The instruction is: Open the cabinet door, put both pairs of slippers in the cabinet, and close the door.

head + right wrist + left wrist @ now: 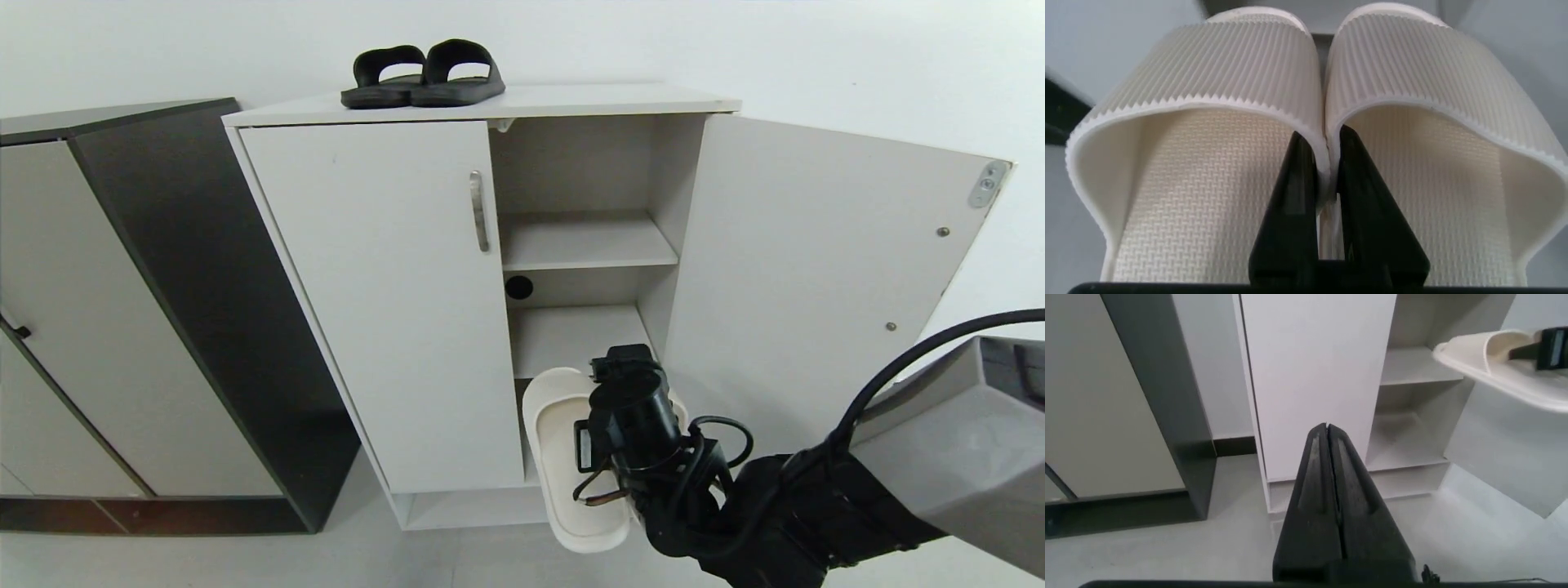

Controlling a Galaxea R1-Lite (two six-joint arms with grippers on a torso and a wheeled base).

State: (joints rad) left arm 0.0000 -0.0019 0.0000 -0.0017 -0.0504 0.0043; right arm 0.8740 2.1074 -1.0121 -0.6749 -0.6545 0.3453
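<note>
While right claw (1327, 145) pinches white slippers (557, 445) by inner edges, cabinet door (816, 269) standing wide, left claw (1327, 433) pressed together

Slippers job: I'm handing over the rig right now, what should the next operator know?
Right gripper: shut on white slippers, held low before the open cabinet bay.
Left gripper: shut, empty, back from the cabinet.
Black slippers: on the cabinet top.
Done: right door open.
To do: shelve both pairs, close the door.
</note>
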